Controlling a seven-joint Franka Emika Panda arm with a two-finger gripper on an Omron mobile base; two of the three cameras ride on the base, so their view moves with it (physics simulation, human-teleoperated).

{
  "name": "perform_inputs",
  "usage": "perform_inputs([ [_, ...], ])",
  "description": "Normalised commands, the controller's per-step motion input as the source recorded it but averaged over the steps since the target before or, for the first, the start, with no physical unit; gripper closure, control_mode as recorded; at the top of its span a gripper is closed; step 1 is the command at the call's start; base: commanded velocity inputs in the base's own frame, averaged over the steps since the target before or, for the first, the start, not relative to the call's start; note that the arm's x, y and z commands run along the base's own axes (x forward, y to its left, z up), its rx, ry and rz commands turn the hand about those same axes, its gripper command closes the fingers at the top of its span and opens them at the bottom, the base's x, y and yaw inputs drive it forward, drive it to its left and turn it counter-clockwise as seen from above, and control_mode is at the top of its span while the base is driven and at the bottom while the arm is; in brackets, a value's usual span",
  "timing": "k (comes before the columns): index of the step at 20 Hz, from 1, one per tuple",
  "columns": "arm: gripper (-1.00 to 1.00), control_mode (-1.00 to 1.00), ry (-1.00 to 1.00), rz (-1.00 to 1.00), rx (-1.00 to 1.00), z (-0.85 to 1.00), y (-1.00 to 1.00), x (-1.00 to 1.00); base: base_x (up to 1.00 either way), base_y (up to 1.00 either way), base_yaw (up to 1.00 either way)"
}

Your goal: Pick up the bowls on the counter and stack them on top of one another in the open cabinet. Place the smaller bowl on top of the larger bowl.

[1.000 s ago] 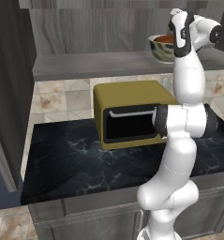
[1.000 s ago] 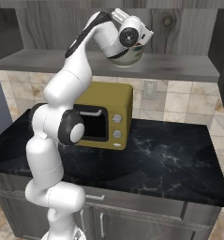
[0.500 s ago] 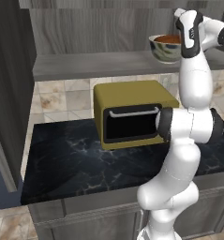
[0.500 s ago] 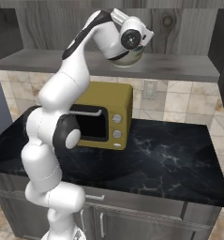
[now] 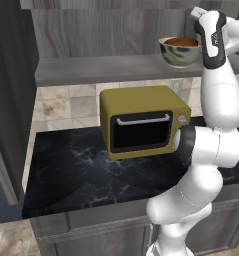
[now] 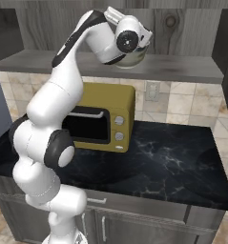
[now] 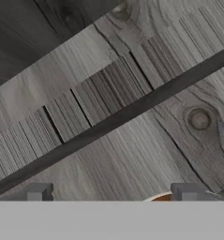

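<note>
Arm drawn back; smaller bowl (image 5: pixel 181 42) nested in larger bowl (image 5: pixel 178 56).

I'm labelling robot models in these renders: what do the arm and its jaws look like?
The arm is made of glossy white rounded segments with dark grey to black joint bands and round caps. No cables show. In the hand view the gripper ends in two small, square grey fingertips.
</note>
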Motion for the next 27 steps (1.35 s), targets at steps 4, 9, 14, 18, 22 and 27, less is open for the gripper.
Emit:
perform_inputs([
  [4, -1.0, -1.0, 0.0, 0.01, 0.0, 0.11, 0.2, -0.58, 0.0, 0.0, 0.0],
  [9, -1.0, -1.0, -0.03, 0.0, -0.01, 0.01, 0.2, -0.6, 0.0, 0.0, 0.0],
  [14, -1.0, -1.0, -0.03, 0.0, -0.01, 0.01, 0.18, -0.6, 0.0, 0.0, 0.0],
  [18, -1.0, -1.0, 0.0, 0.01, -0.01, 0.04, 0.15, -0.62, 0.0, 0.0, 0.0],
  [22, -1.0, -1.0, 0.03, 0.01, 0.0, 0.01, 0.13, -0.62, 0.0, 0.0, 0.0],
  [27, -1.0, -1.0, 0.06, 0.02, 0.0, 0.02, 0.11, -0.6, 0.0, 0.0, 0.0],
])
